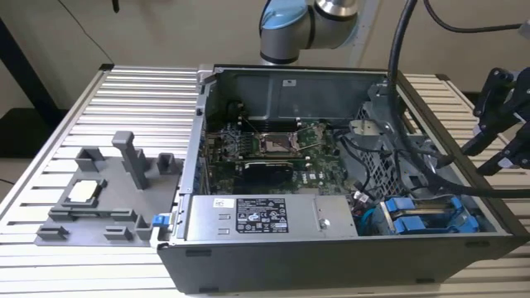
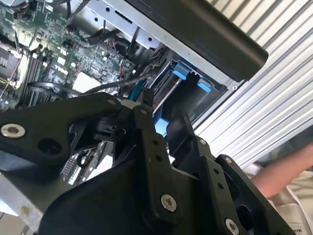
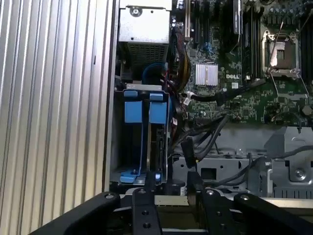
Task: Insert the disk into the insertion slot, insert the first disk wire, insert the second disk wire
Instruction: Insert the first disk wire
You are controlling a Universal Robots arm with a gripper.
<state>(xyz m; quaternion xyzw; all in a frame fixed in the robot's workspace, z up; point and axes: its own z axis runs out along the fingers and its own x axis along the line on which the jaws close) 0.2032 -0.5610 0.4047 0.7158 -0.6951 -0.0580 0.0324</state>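
Observation:
Two blue-framed drive units (image 3: 134, 111) (image 3: 157, 111) stand side by side in the grey sheet-metal bay, the insertion slot (image 3: 146, 87), at the case's front corner. I cannot tell which of them is the disk. In the exterior view the same blue frames (image 1: 431, 217) sit at the case's lower right. My black gripper (image 1: 497, 149) hangs outside the case, past its right wall. In both wrist views the gripper (image 3: 170, 192) (image 2: 164, 115) is open, with nothing between its fingers. A bundle of black cables (image 3: 210, 142) runs beside the bay; their plugs are not clear.
The open PC case (image 1: 331, 261) lies on a slatted metal table (image 1: 141, 93). A grey fixture (image 1: 99, 198) stands at the exterior view's left. A thick black hose (image 1: 401, 74) crosses over the case. A person's hand (image 2: 288, 171) is beside the table.

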